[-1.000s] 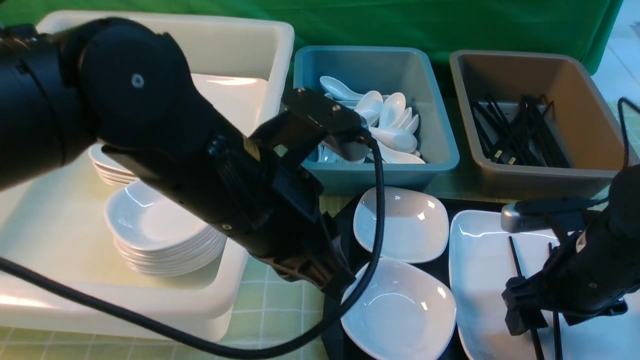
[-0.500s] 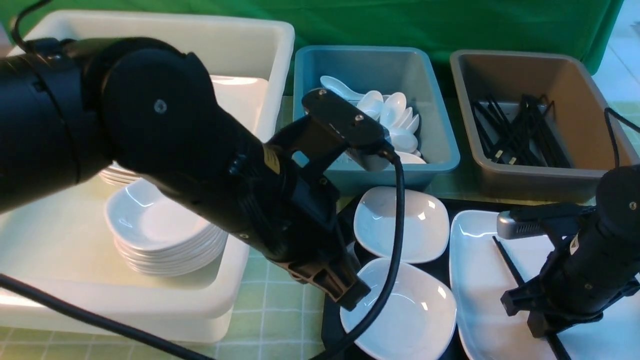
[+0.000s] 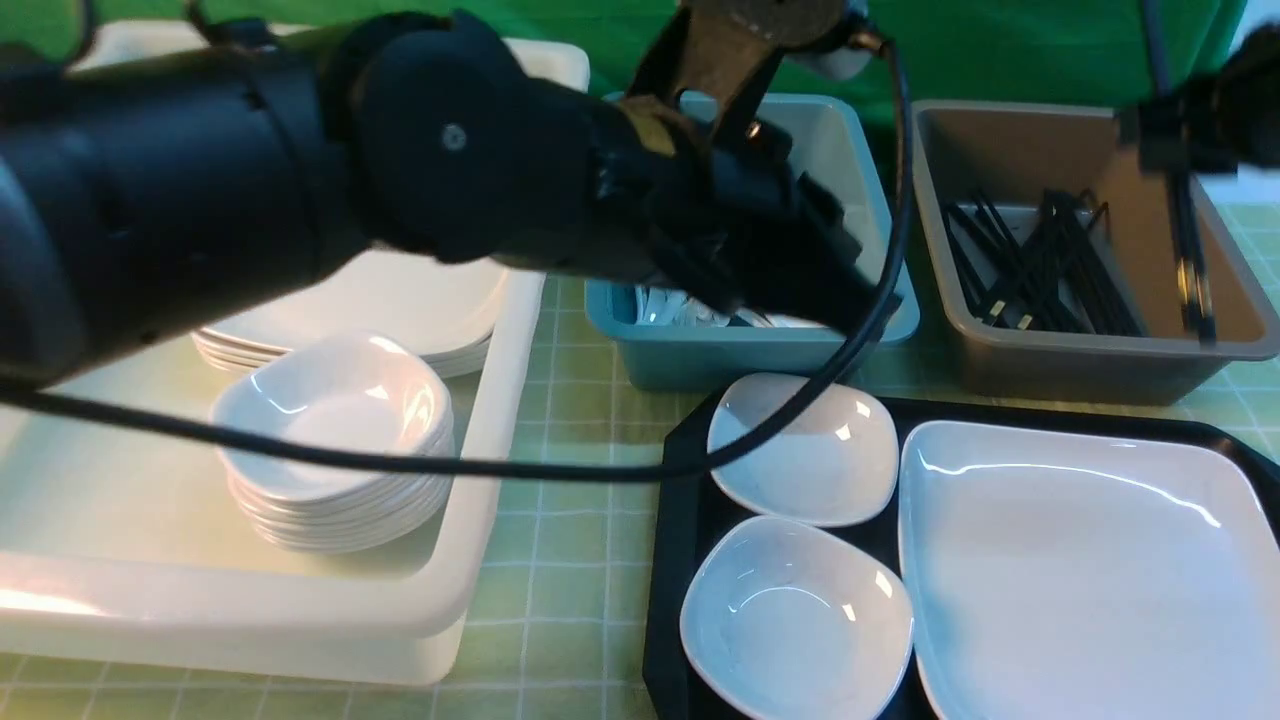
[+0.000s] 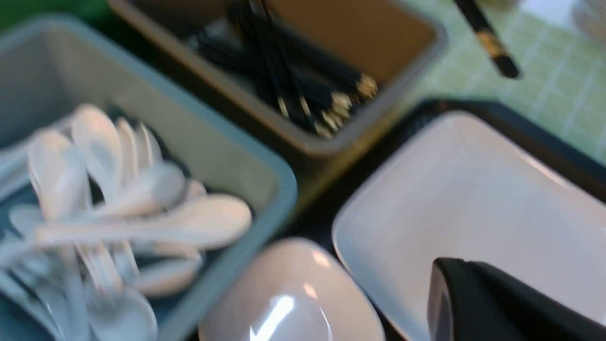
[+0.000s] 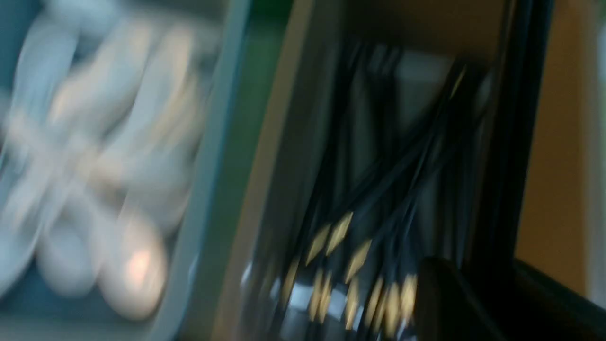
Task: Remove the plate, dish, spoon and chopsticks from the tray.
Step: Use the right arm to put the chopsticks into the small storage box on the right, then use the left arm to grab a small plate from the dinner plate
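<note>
Chopsticks [image 3: 1192, 260] lifted off plate [image 3: 1070, 560], gripped in right tool [image 3: 1180, 150] over brown tub [image 3: 1080, 375], left tool [image 3: 850, 295] closed

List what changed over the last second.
The right gripper closed on the chopsticks, lifted them off the plate and carried them toward the brown tub. The left gripper rose from the edge of the tray toward the teal tub. The plate and both small dishes stayed on the tray.
</note>
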Controlling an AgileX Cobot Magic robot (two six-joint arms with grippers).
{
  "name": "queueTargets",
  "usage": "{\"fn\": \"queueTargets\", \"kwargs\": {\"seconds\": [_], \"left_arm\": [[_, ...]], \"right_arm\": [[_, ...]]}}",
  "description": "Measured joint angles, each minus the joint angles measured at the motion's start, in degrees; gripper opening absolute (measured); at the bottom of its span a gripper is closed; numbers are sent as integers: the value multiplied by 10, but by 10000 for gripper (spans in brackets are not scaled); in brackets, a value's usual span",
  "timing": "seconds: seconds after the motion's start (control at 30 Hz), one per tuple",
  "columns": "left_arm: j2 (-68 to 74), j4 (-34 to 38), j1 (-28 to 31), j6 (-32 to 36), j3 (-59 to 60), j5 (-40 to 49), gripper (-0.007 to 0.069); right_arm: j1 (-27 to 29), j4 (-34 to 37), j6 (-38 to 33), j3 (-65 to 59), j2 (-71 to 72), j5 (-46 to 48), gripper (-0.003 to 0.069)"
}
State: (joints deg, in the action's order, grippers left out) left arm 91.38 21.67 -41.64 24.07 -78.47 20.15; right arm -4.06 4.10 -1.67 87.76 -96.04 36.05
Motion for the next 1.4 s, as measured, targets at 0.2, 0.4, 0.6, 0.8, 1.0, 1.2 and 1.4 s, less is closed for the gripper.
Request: {"fn": "queueTargets", "kwargs": {"seconds": [0.2, 0.4, 0.6, 0.8, 1.0, 1.2, 1.4], "left_arm": [[27, 2, 0, 2, -6, -11, -18], [29, -24, 0, -45, -6, 95, -18], [43, -72, 0, -100, -6, 207, -18], [97, -91, -1, -119, -24, 300, -15], [164, -130, -1, -120, -48, 278, 76], [215, -175, -1, -118, -52, 233, 325], [232, -165, -1, -95, -55, 222, 458]], "right_arm": [[9, -1, 4, 106, -130, -72, 111], [9, 0, 4, 125, -192, -45, 398], [9, 0, -18, 136, -163, 119, 332], [7, 38, -97, 52, 4, 255, 13], [6, 203, -214, -168, 239, 224, -1], [6, 255, -270, -309, 377, 184, -3], [6, 253, -276, -321, 405, 183, -3]]}}
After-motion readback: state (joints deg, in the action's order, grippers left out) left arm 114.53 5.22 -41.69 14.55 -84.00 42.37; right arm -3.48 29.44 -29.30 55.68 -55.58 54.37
